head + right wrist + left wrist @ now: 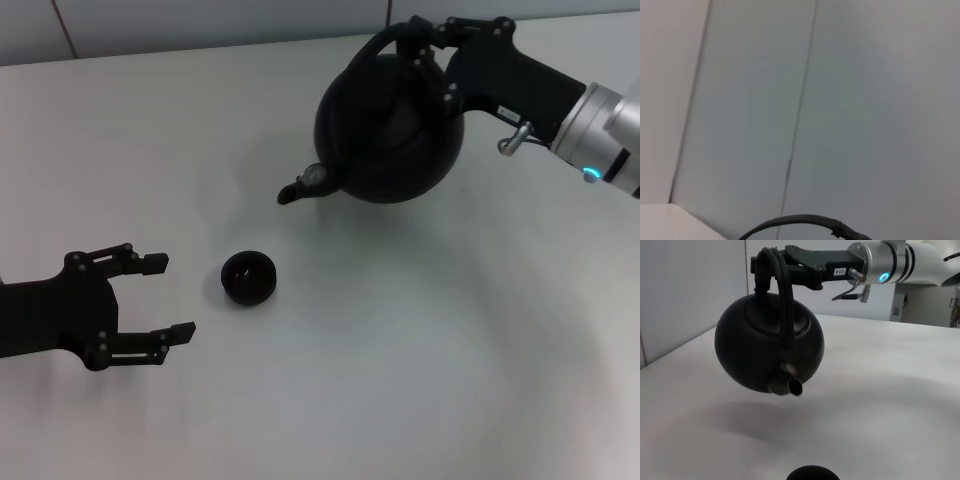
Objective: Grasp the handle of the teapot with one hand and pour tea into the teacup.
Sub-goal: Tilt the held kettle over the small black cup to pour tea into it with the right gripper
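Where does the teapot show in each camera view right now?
Head view: teapot upper centre-right, hanging from the right gripper, spout toward the teacup.
Left wrist view: teapot left of centre, lifted off the table.
Right wrist view: body not in it; only the handle arcs along the bottom edge.
Shared landmark: the handle.
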Tool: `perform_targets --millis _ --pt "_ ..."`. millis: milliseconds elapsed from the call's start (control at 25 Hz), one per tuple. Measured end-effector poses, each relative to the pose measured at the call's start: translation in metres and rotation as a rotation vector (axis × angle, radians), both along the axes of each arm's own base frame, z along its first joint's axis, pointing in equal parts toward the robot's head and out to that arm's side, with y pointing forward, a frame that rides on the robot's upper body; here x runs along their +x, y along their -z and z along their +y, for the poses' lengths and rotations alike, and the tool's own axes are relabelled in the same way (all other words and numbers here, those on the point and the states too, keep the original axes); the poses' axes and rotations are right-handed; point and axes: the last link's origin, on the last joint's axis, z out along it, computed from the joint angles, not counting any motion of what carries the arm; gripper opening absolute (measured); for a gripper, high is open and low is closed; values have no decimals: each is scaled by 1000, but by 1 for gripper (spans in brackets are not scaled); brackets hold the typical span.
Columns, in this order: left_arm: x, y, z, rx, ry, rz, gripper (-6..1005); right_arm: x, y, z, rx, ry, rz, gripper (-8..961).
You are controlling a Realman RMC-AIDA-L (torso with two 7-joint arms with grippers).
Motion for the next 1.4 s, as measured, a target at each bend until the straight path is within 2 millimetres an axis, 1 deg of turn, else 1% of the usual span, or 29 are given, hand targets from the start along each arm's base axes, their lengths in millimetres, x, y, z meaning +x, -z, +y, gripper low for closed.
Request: perform_targets --millis 600,1000,1400 --pt "-4 1 -5 4 -2 2 863 -19 15 6 -56 -69 -71 137" --pt "-5 1 -6 3 -6 0 862 -26 20 9 -73 -95 -102 131" --pt "-5 2 -6 3 -6 -2 863 -26 21 9 -70 -108 -119 130"
